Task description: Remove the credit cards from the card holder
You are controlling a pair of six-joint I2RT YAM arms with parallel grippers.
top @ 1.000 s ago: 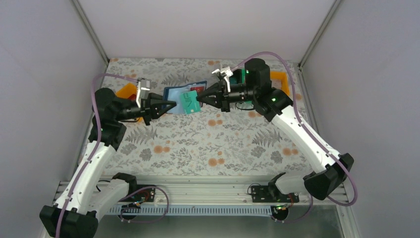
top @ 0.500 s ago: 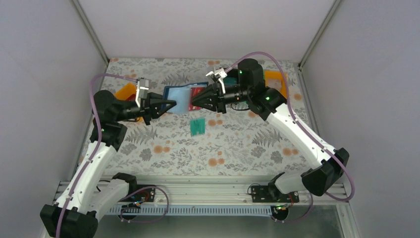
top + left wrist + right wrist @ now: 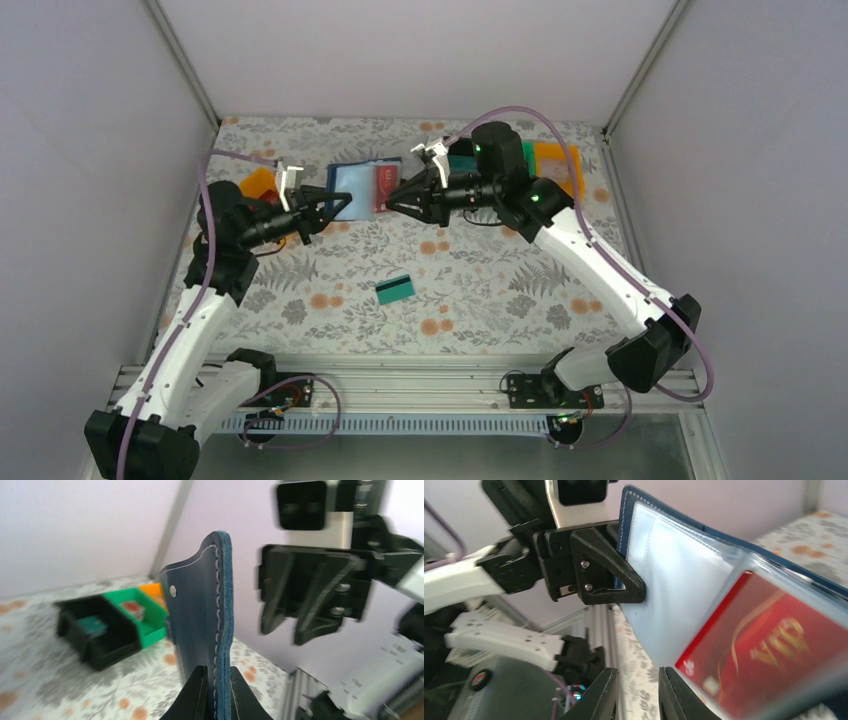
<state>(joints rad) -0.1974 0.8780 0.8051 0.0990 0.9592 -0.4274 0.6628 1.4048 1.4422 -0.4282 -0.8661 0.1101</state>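
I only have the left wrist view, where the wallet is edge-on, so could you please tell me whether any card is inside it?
Observer: Yes, the right wrist view shows a red card sitting in a clear pocket of the card holder.
Operator: Thanks. Is any card out yet?
Observer: One teal card lies flat on the table, away from the card holder.
Operator: And the right gripper?
Observer: Open, holding nothing, its tips close by the red card's corner.

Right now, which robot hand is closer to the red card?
Right. The right gripper, jaws open, sits beside the red card in the card holder; the left gripper pinches the holder's opposite edge, farther away.
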